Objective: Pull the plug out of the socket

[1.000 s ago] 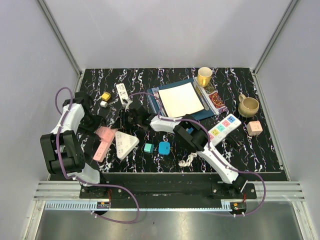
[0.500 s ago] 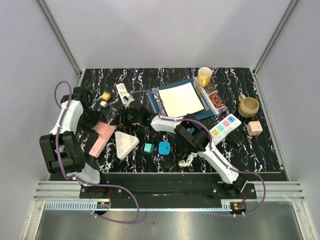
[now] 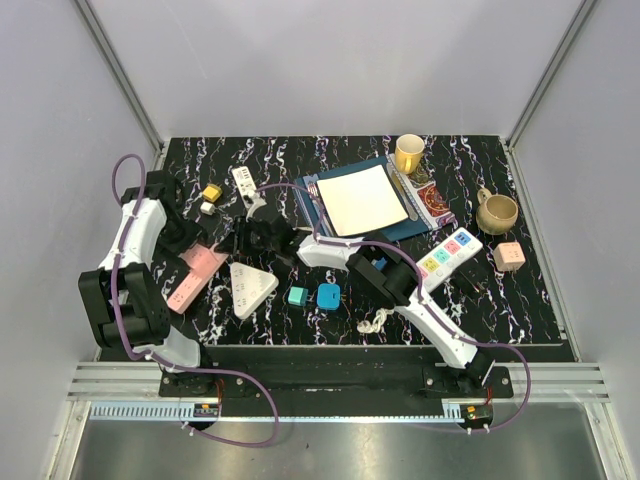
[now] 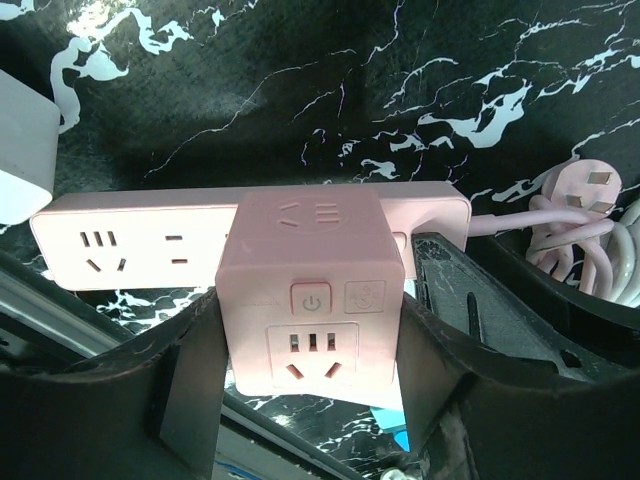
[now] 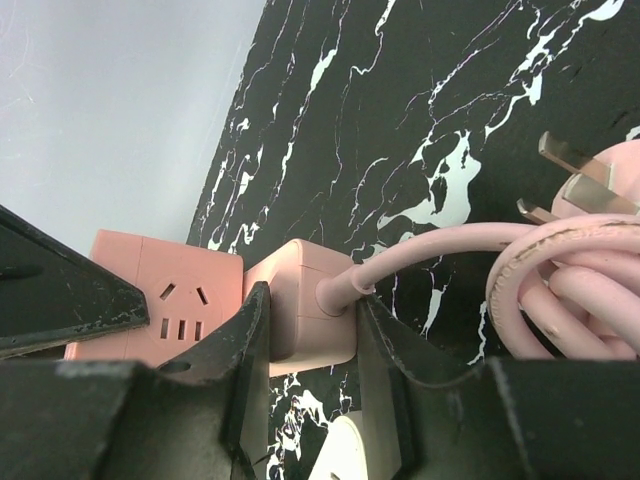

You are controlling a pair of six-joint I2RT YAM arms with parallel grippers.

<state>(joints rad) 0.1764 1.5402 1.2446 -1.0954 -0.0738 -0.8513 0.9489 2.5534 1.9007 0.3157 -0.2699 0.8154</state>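
A pink power strip (image 3: 186,284) lies at the left of the table, also in the left wrist view (image 4: 130,240). A pink cube plug (image 4: 312,290) with its own socket and power button stands on the strip's cable end. My left gripper (image 4: 312,340) is shut on the cube's two sides; it shows in the top view (image 3: 192,243). My right gripper (image 5: 312,320) is shut on the strip's end (image 5: 300,310), where the pink cable (image 5: 430,250) comes out. The cube (image 5: 165,290) sits right beside it. I cannot tell whether the cube is seated or lifted.
The coiled pink cable ends in a bare plug (image 5: 580,190). A white triangular strip (image 3: 250,287), a teal cube (image 3: 297,296) and a blue cube (image 3: 328,295) lie near the front. A notebook (image 3: 360,200), cups (image 3: 409,153) and a coloured strip (image 3: 450,255) are at the right.
The pink strip, with both grippers on it, has slid to the left and a little toward the back. Both grippers keep their hold.
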